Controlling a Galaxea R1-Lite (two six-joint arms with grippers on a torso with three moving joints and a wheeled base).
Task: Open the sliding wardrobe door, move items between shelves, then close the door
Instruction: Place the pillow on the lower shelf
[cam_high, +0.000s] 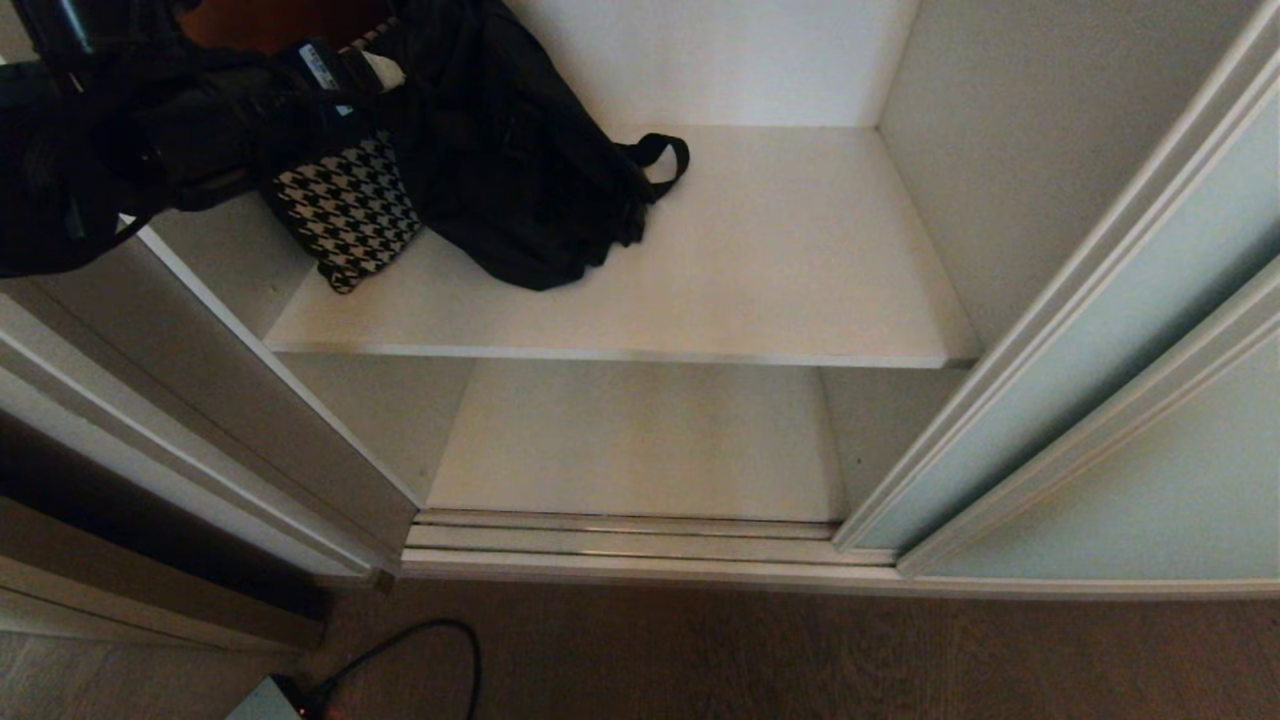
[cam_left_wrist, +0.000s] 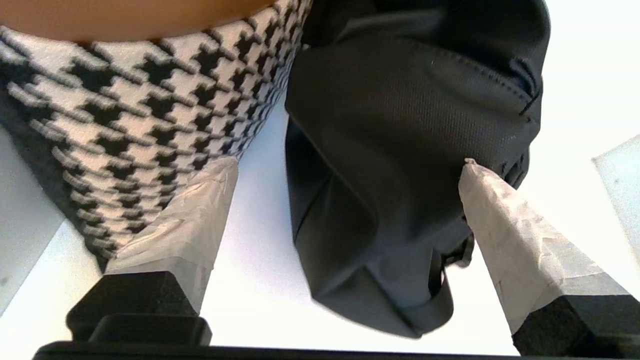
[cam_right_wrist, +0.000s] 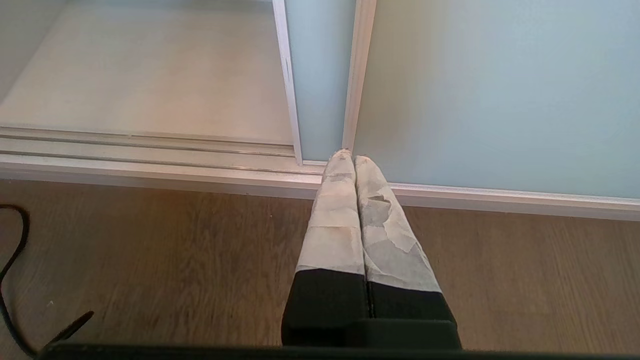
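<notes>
Head view: the sliding wardrobe door (cam_high: 1120, 330) stands pushed to the right, leaving the wardrobe open. On the upper of the two shelves (cam_high: 760, 290) a black bag (cam_high: 510, 170) lies slumped toward the left rear, one strap loop trailing onto the bare board. Just beside it on the left sits a houndstooth bag (cam_high: 350, 215), the two apparently touching, though the dark arm partly covers them. The left arm (cam_high: 110, 130) reaches in from the upper left above that shelf. The lower shelf (cam_high: 640, 440) sits behind the metal floor track (cam_high: 620, 540). A black cable (cam_high: 420, 650) curls on the wooden floor (cam_high: 800, 660).

Left wrist view: the left gripper (cam_left_wrist: 350, 167) has its taped fingers (cam_left_wrist: 190, 220) spread wide, holding nothing. The black bag hangs between them, its edge at the far fingertip; the houndstooth bag is by the other finger.

Right wrist view: the right gripper (cam_right_wrist: 350, 157) hangs over the floor in front of the door's frame, its fingers pressed together and empty.
</notes>
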